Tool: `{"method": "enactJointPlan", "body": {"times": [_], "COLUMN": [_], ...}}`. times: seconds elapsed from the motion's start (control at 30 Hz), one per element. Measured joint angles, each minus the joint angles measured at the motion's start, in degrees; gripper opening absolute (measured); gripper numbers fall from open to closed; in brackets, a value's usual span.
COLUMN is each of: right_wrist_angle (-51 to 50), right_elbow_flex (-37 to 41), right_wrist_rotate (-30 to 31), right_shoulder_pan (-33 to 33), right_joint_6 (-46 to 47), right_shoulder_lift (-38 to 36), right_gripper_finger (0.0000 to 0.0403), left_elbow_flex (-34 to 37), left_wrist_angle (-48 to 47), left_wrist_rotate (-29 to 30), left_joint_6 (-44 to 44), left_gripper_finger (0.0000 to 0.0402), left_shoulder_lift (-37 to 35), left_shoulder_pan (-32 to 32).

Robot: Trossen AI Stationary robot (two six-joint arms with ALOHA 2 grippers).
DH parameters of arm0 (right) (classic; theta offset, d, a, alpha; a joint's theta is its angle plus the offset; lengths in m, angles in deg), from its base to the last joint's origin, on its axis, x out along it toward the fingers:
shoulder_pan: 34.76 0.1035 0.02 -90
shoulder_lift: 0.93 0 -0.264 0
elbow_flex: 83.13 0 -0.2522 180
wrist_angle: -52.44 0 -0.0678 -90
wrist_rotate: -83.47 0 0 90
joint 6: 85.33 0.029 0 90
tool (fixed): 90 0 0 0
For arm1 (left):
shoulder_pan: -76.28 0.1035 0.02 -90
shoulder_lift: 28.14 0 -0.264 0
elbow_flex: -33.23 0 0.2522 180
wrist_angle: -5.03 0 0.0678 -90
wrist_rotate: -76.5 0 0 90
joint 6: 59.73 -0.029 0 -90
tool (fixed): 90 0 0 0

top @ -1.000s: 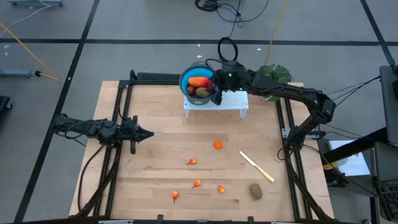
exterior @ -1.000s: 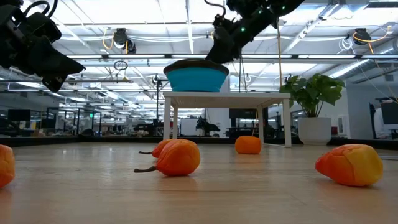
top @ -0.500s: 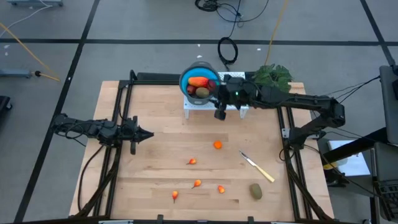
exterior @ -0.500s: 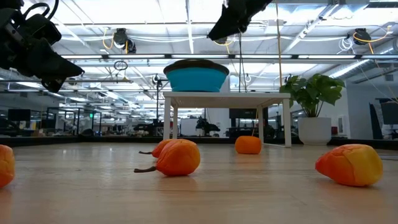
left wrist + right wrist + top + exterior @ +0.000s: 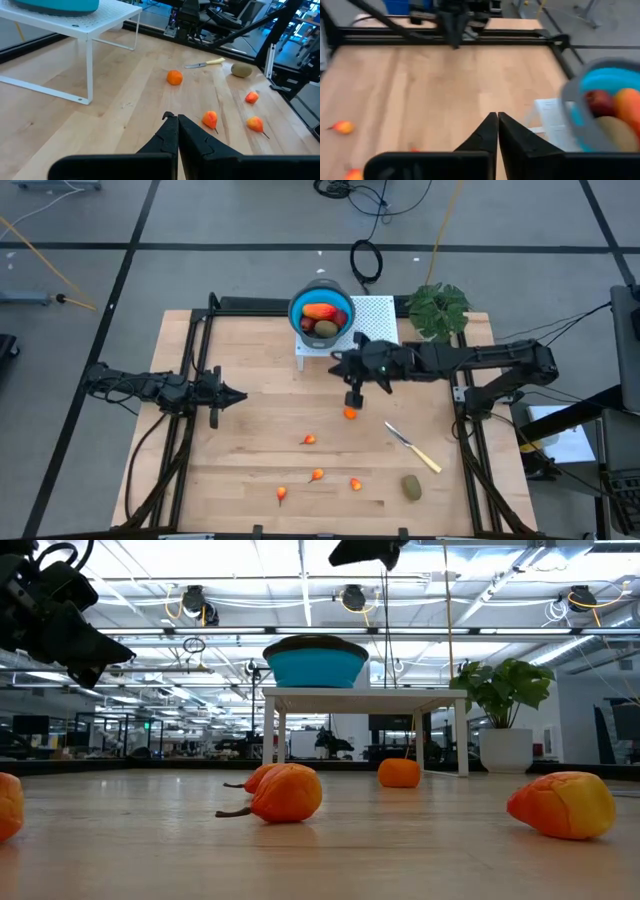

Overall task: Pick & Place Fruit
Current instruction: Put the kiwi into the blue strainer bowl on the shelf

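Five small orange bits are loose on the table (image 5: 250, 430): one round one (image 5: 350, 413) just below the right gripper (image 5: 352, 397), the rest (image 5: 316, 474) scattered nearer the front edge. Right gripper's fingers are pressed together, holding nothing, hovering between the white stand (image 5: 375, 315) and that round bit. Bowl (image 5: 297, 308) on the stand already has a red-yellow piece (image 5: 320, 312), a brown oval (image 5: 325, 329) and a dark red ball (image 5: 600, 102) in it. Knife (image 5: 414, 448) and another oval (image 5: 411, 486) lie off to the right. Left gripper (image 5: 238, 394) waits at the left side, jaws together too. A plant (image 5: 438, 308) sits beside the stand.
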Motion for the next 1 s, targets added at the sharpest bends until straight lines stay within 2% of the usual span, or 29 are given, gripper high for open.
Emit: {"method": "enactJointPlan", "body": {"times": [0.33,0.7,1.0], "right_wrist_angle": [-8.49,-23.82,-26.30], "right_elbow_flex": [0.00,-0.02,-0.02], "right_wrist_rotate": [-0.07,-0.35,-0.38], "right_shoulder_pan": [9.33,19.54,31.60], "right_joint_6": [10.12,31.05,46.17], "right_shoulder_lift": [0.00,0.00,0.02], "right_gripper_finger": [0.0003,0.0001,0.0001], "left_elbow_flex": [0.00,0.00,0.00], "left_wrist_angle": [-0.03,-0.05,-0.05], "left_wrist_rotate": [0.00,0.07,0.22], "left_joint_6": [-1.24,-2.77,-2.21], "left_gripper_finger": [0.0006,0.0006,0.0005], "left_shoulder_lift": [0.00,0.00,0.00], "left_shoulder_pan": [0.00,0.00,0.00]}}
